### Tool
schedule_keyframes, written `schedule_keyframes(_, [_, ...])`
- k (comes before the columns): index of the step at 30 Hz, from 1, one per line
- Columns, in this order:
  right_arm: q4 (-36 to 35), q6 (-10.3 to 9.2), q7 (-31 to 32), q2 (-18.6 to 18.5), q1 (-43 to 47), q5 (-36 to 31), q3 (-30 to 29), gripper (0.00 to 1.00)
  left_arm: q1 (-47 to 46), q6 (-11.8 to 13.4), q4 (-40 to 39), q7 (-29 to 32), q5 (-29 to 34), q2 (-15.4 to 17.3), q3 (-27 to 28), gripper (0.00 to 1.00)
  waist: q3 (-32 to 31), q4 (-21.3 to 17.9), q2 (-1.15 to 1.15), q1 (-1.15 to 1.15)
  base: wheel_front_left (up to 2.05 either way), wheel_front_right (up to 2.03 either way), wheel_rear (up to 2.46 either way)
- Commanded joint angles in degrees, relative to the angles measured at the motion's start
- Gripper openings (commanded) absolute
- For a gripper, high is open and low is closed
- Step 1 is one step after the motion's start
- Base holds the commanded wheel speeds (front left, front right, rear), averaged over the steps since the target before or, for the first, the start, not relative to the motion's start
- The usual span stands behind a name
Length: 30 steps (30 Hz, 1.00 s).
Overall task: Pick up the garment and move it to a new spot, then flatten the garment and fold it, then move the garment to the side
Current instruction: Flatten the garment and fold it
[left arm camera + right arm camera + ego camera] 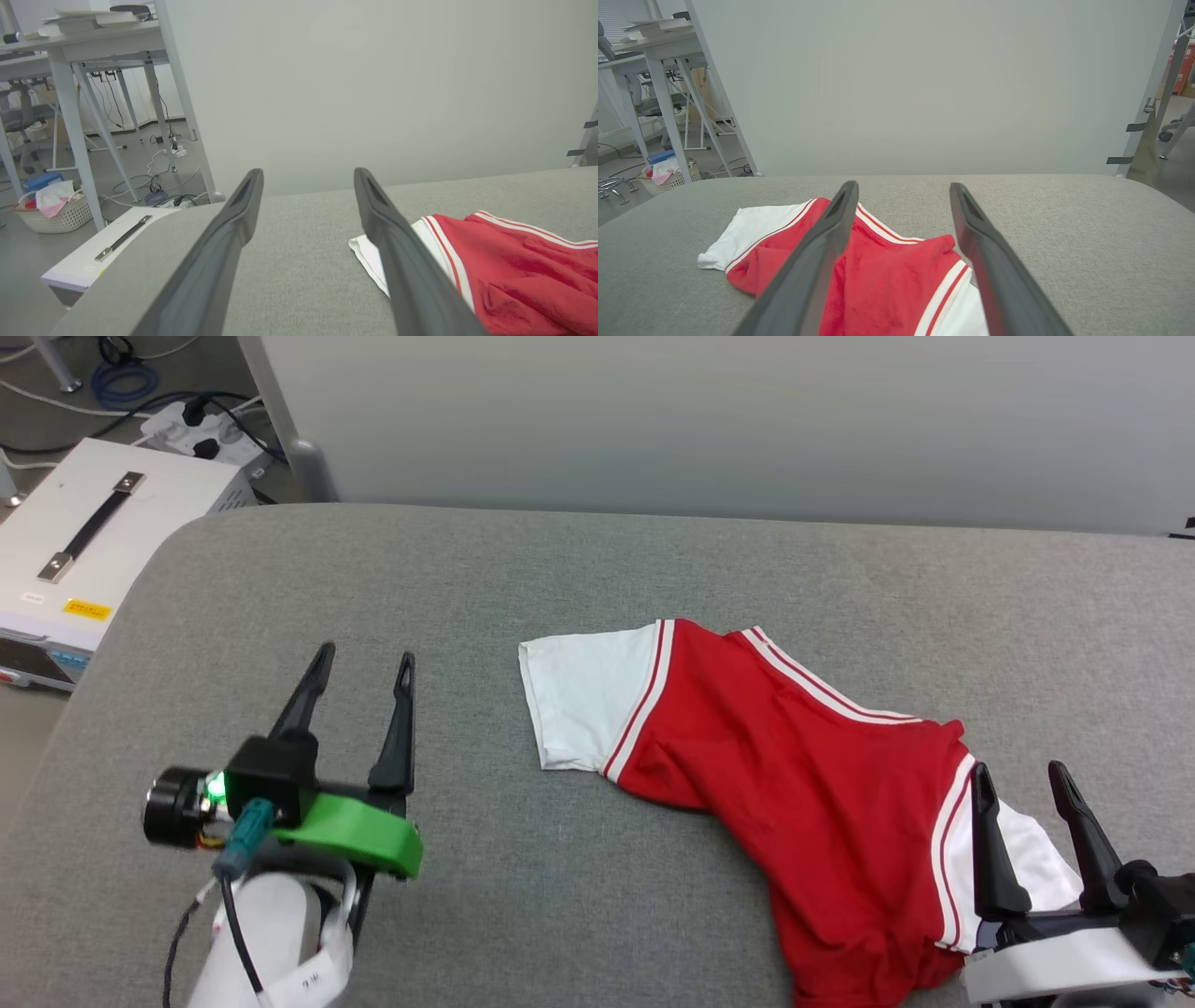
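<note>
The garment (803, 775) is a red jersey with white sleeves and striped trim, lying crumpled on the grey table (560, 569), right of centre and running to the front edge. No numerals are visible. My left gripper (366, 663) stands open over bare table, well left of the white sleeve (583, 700). My right gripper (1022, 773) is open above the other white sleeve at the lower right, holding nothing. In the left wrist view the garment (518, 266) lies right of my fingers (397, 252). In the right wrist view the garment (887, 280) lies below my open fingers (817, 261).
A white equipment box (84, 560) with a strap handle sits on the floor off the table's left edge, with cables and a power strip (201, 429) behind it. A pale partition wall (747, 420) stands along the table's far edge. Desks and a laundry basket (53, 210) are further left.
</note>
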Motion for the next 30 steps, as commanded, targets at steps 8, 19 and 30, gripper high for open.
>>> schedule_keyframes(8, [-1.4, -0.03, -0.3, -0.1, -4.9, -0.7, 1.4, 1.00, -20.2, -1.6, 10.7, 0.2, -5.5, 7.4, -6.0, 1.00, 6.7, -5.6, 0.00, 0.00, 0.00, 0.00, 0.00])
schedule_keyframes(19, [-2.9, -0.03, -0.3, -0.1, -8.8, -0.5, 1.4, 1.00, -41.8, -1.6, 19.9, 27.7, -31.5, 17.5, -25.9, 1.00, 14.5, -10.1, 0.00, 0.00, 0.00, 0.00, 0.00])
schedule_keyframes(30, [-3.4, -0.03, -0.3, -0.1, -12.6, 0.3, 1.8, 1.00, -50.5, -1.6, 24.5, 50.9, -42.1, 24.0, -44.0, 1.00, 20.0, -13.2, 0.00, 0.00, 0.00, 0.00, 0.00])
